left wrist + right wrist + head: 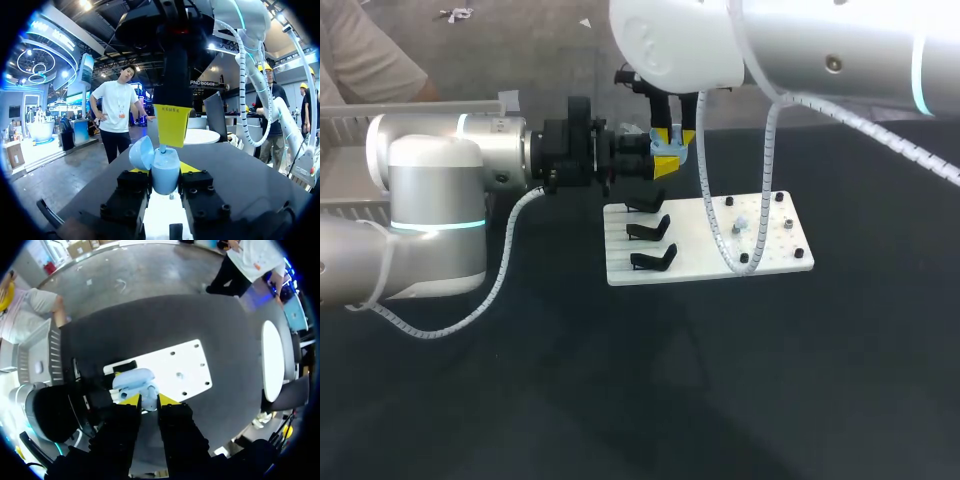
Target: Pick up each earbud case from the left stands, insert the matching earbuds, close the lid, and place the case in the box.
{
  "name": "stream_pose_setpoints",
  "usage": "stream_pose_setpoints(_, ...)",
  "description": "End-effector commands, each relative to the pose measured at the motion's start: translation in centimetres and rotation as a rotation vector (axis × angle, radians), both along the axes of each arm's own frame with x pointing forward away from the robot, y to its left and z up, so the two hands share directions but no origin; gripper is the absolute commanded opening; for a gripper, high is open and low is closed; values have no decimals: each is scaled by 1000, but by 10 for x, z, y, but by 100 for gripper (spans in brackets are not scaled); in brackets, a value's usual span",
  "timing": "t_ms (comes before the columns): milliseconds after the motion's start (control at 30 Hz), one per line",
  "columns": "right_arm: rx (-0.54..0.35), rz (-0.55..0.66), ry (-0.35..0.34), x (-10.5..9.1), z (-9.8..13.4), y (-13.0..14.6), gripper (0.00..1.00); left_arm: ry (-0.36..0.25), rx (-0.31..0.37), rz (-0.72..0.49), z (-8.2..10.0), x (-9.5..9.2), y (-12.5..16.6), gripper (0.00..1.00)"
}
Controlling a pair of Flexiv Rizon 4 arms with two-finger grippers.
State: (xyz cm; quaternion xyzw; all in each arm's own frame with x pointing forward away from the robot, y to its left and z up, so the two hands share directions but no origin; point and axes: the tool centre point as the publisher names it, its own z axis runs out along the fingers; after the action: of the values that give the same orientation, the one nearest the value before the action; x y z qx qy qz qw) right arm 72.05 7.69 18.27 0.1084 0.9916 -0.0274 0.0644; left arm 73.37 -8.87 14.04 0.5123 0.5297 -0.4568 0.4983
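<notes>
As I read across the black table (620,400) from the left, the grey box (420,106) sits at the far left edge, behind my left arm (430,165). That arm lies level over the table and points toward the middle. The left gripper (162,172) is clamped on the pale-blue earbud case (165,177), one yellow tip pressed to each side. It holds the case upright above the far left corner of the white board (770,262). The case's lid (141,152) is swung open and leans off to one side, so the mouth of the case faces up. Straight above that mouth the right gripper (149,399) hangs pointing down. Its tips are drawn close together on a small pale-blue earbud (162,148), whose end pokes out below them and reaches just into the open case. On the board beneath, three black stands (648,231) stand in a row along its left side. The right half carries scattered black pegs (778,197). A small pale piece (740,222) lies among them, too small for me to make out. My right arm (840,50) comes in from the upper right, its white cable loop hanging down over the board.
</notes>
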Motion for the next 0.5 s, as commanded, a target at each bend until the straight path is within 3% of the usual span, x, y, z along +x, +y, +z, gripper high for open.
stream_pose_setpoints(33, -3, -3, 5, 3, -2, 0, 0, -5, -5, 5, -1, -2, 0, 0)
stream_pose_setpoints(500, -7, -4, 17, 5, -8, -2, 0, -5, -5, 5, -1, -2, 0, 0)
